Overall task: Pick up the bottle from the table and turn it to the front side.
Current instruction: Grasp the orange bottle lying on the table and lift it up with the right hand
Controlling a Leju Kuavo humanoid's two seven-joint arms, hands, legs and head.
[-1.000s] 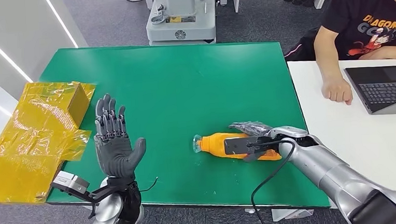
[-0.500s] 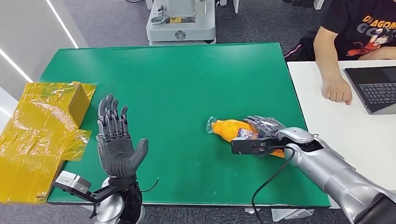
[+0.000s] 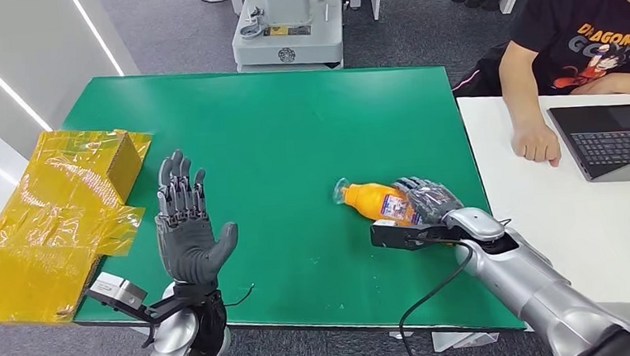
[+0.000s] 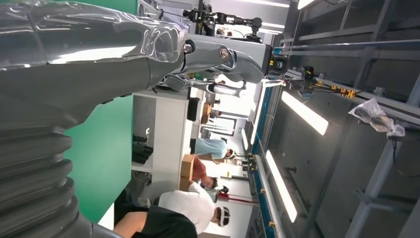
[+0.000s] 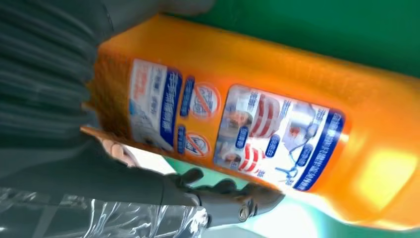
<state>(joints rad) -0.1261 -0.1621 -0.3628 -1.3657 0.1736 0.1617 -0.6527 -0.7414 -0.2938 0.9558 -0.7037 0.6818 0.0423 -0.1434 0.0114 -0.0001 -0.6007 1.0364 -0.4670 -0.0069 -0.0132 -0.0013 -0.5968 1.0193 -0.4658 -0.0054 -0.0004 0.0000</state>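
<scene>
Shifted at the counter (image 3: 276, 131) since a second ago: bottle (image 3: 375, 201) now between open right hand (image 3: 430, 201) fingers (image 5: 228, 191), tilted, label turning into sight. Left hand (image 3: 186, 227) raised, fingers spread, holding nothing.

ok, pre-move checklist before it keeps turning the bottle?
1. Right robot hand holds the orange plastic bottle: no.
2. Bottle clear of the green table: cannot tell.
3. Label visible at the wrist camera: ok; front or back side: cannot tell.
4. Left robot hand open, raised, away from the bottle: ok.
5. Person's hand rests on the white desk, off the green table: ok.
</scene>
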